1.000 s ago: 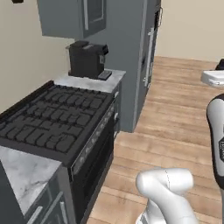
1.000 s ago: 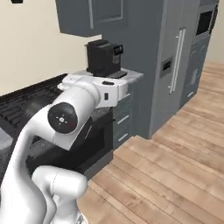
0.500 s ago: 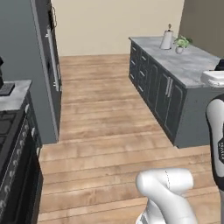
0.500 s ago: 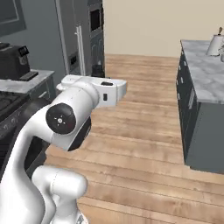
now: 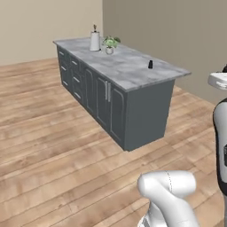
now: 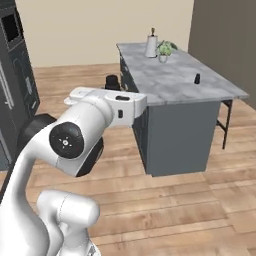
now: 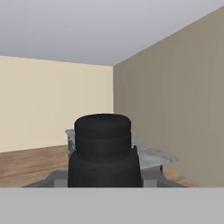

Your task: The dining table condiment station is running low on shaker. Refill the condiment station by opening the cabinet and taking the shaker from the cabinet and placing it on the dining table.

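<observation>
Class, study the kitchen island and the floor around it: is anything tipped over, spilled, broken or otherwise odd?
Nothing stands out. On the dining table the small black shaker, the white jug and the potted plant all stand upright, and the wooden floor shows no spill.

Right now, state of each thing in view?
shaker in hand: black, upright, held between the fingers
hand: shut on that shaker, off the table's near end
second shaker: upright on the table
dining table: cabinet doors closed
white jug: upright, far end
potted plant: upright beside the jug
</observation>
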